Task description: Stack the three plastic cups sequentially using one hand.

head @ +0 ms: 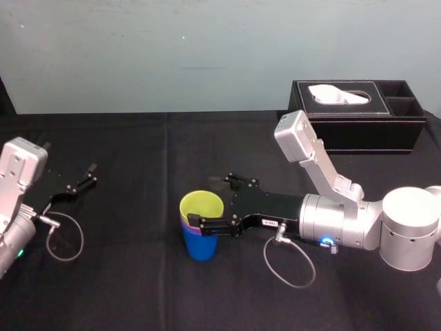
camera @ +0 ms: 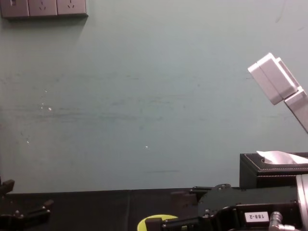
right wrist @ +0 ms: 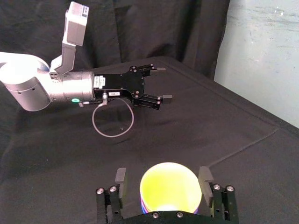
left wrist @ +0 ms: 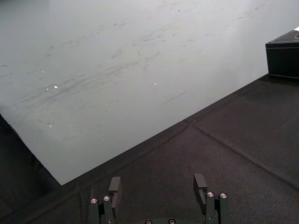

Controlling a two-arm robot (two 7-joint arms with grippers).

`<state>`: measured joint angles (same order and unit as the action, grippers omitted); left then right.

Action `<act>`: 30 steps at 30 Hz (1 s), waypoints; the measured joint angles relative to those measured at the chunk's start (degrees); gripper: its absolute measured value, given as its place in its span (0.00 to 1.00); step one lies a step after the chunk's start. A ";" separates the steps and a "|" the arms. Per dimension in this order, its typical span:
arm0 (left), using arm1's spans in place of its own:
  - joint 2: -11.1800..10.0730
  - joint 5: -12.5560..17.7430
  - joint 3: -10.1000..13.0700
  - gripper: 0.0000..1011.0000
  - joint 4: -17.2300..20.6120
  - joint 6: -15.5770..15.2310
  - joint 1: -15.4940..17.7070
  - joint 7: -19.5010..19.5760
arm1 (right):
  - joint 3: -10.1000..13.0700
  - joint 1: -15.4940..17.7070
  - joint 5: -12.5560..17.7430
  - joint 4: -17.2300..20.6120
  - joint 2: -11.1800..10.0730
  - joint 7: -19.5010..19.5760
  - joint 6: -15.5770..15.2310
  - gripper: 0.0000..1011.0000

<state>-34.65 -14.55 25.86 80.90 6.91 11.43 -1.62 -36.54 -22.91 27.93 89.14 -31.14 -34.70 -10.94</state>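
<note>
Right gripper [right wrist: 163, 176] jaws stand spread either side of the lime yellow-green tapered plastic cup [right wrist: 166, 186] w/ a gap showing beside it, so open, not clamping. That cup sits nested in a purple plastic cup [head: 186, 226], itself in a round blue plastic cup [head: 200, 248], upright near the centre of the black-cloth tabletop [head: 138, 296]. We judge stacking done & the release step in hand. Next: pull back toward 3 o'clock, jaws wide, w/o brushing the rim, else the stack tips. Left gripper [head: 79, 181] idles at the stack's 9 o'clock, jaws apart. Black tissue box [head: 358, 114] sits approx 1 o'clock.
</note>
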 joint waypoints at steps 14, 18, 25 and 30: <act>0.00 0.00 0.00 1.00 0.00 0.00 0.00 0.00 | 0.00 0.00 0.06 0.06 -0.02 0.00 -0.04 0.99; 0.00 0.00 0.00 1.00 0.00 0.00 0.00 0.00 | 0.22 0.17 0.12 0.30 -0.09 0.04 0.00 0.99; 0.00 0.00 0.00 1.00 0.00 0.00 0.00 0.00 | 2.66 2.40 0.42 2.35 -1.29 2.25 1.54 0.99; 0.00 0.00 0.00 1.00 0.00 0.00 0.00 0.00 | 5.06 4.65 0.35 3.53 -2.41 4.43 3.04 0.99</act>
<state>-34.64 -14.55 25.86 80.90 6.91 11.43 -1.62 -31.47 -18.26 28.28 92.68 -33.55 -30.27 -7.90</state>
